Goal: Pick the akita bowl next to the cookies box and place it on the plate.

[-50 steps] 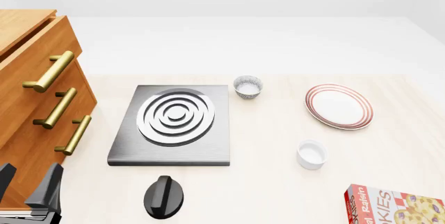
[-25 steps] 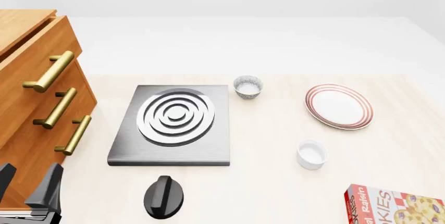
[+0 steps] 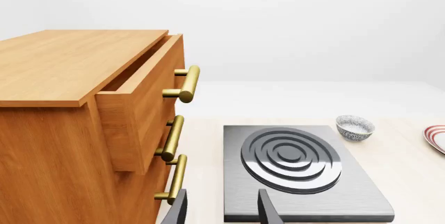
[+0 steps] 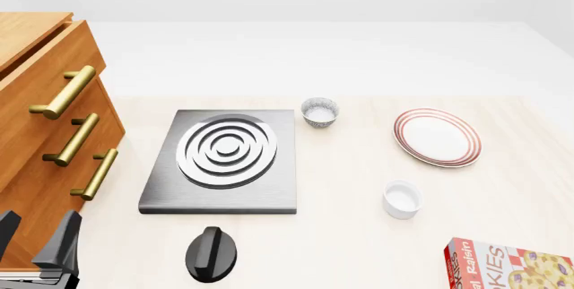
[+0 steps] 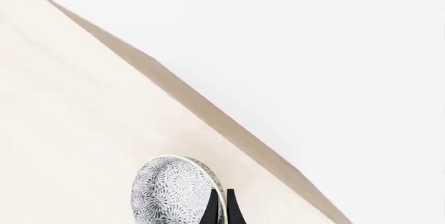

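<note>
**Right claw** (image 5: 221, 209): fingers drawn almost together with a sliver of gap, gripping the bowl's rim. It is out of the front view.

**Bowl** (image 5: 174, 195): shows only in the right wrist view, on the surface (image 5: 76, 109), its rim between the fingertips. Its patterned inside faces the camera and is empty. Judged the task's bowl, lying beyond the front view's edge by the box (image 4: 507, 265). Likely light, rigid, glazed and slick, chippable; best taken by pinching the rim wall, one finger inside.

**Left claw** (image 4: 36, 236): wide open, empty, near the cabinet.

**Second bowl** (image 4: 320, 111): look-alike by the stove (image 4: 224, 191), nothing in it.

**Ramekin** (image 4: 401, 198): empty.

**Plate** (image 4: 437, 137): bare, well apart from the box.

**Top drawer** (image 3: 139, 104): ajar, inside unseen.
</note>
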`<state>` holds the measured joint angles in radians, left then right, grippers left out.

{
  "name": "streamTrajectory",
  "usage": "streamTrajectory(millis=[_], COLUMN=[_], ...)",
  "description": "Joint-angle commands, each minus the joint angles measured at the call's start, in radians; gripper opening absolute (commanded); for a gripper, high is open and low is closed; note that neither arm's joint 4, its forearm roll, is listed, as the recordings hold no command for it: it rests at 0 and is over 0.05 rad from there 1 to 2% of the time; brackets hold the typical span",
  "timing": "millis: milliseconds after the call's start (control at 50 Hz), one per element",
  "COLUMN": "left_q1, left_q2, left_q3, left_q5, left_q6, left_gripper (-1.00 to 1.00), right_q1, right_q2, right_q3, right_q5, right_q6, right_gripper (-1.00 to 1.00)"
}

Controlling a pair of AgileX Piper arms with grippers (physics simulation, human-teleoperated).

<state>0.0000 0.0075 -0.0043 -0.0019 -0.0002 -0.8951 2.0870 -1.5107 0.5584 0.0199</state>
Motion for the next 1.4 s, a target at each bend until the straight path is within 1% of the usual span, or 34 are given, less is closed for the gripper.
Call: streamTrajectory(millis=[20,240,380,460,580,820,920,1000,1240,1300,1360,1380,1400], left_q1=[0.000,0.000,0.000,0.000,0.000,0.000,0.000,0.000,0.000,0.000,0.000,0.000,0.000], left_q2=[0.000,0.000,0.000,0.000,0.000,0.000,0.000,0.000,0.000,0.000,0.000,0.000,0.000], left_q3=[0.000,0.000,0.000,0.000,0.000,0.000,0.000,0.000,0.000,0.000,0.000,0.000,0.000], left_q5=[0.000,0.000,0.000,0.000,0.000,0.000,0.000,0.000,0.000,0.000,0.000,0.000,0.000], left_q6=[0.000,0.000,0.000,0.000,0.000,0.000,0.000,0.000,0.000,0.000,0.000,0.000,0.000], left_gripper=[1.00,1.00,1.00,1.00,1.00,1.00,1.00,1.00,1.00,1.00,1.00,1.00,1.00], right_q1=[0.002,0.008,0.039,0.063,0.077,0.134,0.153,0.184,0.248,0.287,0.295,0.320,0.320], right_q2=[-0.091,-0.162,-0.226,-0.260,-0.290,-0.341,-0.342,-0.343,-0.324,-0.317,-0.308,-0.306,-0.306], right_q3=[0.015,-0.003,-0.036,-0.047,-0.076,-0.139,-0.155,-0.168,-0.180,-0.178,-0.183,-0.187,-0.187], right_q5=[0.059,0.119,0.183,0.212,0.254,0.344,0.359,0.370,0.374,0.369,0.370,0.370,0.370], right_q6=[0.019,0.029,0.045,0.065,0.066,0.085,0.090,0.096,0.117,0.147,0.149,0.168,0.168], right_gripper=[-1.00,-1.00,-1.00,-1.00,-1.00,-1.00,-1.00,-1.00,-1.00,-1.00,-1.00,-1.00,-1.00])
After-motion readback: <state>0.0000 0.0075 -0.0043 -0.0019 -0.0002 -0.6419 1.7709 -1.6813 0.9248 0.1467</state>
